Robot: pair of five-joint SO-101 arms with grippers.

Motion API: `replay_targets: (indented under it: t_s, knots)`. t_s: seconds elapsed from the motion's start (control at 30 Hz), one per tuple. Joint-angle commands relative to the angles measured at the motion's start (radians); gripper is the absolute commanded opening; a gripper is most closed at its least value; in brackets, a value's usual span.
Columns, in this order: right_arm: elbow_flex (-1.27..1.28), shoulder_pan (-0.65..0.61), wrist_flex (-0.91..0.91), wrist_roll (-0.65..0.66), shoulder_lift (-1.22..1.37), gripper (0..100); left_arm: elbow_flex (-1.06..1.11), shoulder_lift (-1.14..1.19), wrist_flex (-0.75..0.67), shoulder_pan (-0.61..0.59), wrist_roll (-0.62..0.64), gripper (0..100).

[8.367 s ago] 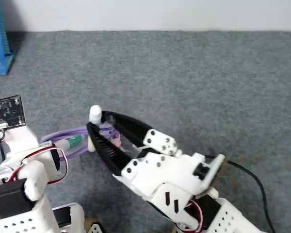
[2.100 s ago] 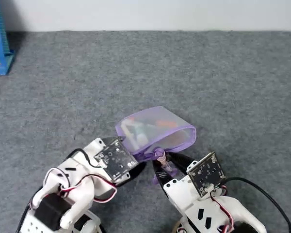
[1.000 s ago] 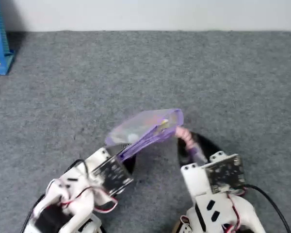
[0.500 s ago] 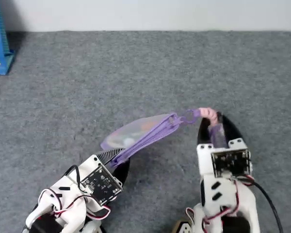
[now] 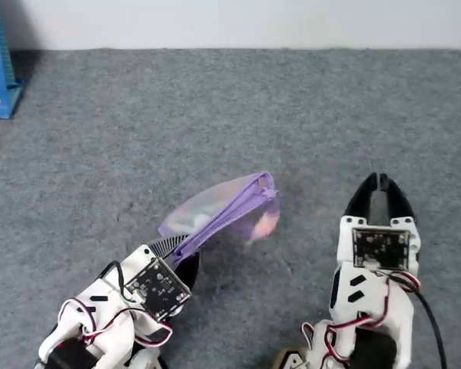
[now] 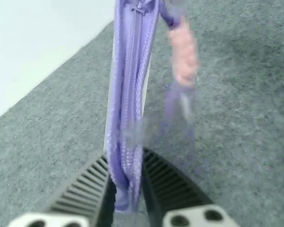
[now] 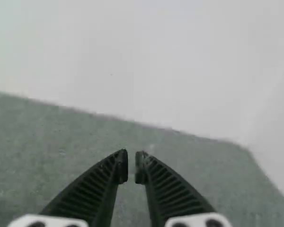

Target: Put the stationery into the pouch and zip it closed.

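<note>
The left gripper (image 6: 127,159) grips the pouch (image 5: 215,209), the right gripper (image 5: 379,181) is closed and empty — best lower it slowly onto the bench (image 5: 292,100).

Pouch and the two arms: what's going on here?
The left pincer is clamped on one end of the purple pouch. The zip looks closed along the length in view, and the pink pull dangles at the far end. The right pincer sits apart from the pouch, holding nothing.
</note>
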Motion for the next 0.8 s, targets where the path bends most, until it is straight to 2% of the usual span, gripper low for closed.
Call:
replay_targets:
  t_s: [0.0,0.07,0.13,0.23,0.4,0.77]
  knots:
    - [-0.066,-0.028,0.127,0.003,-0.001,17.8,-0.030,-0.014,-0.031,-0.034,0.014,7]
    - [-0.095,-0.031,0.180,-0.038,-0.001,26.2,-0.030,-0.014,-0.043,-0.092,0.035,16]
    - [-0.121,-0.031,0.216,-0.089,-0.001,31.7,-0.030,-0.014,-0.087,-0.187,0.112,24]
    - [-0.141,-0.031,0.252,-0.110,-0.001,33.2,-0.035,-0.014,-0.166,-0.331,0.195,32]
    - [-0.155,-0.025,0.303,-0.114,-0.001,33.3,-0.079,-0.014,-0.218,-0.408,0.204,32]
    - [-0.267,-0.022,0.364,-0.115,-0.002,33.3,-0.498,-0.014,-0.017,-0.411,0.255,32]
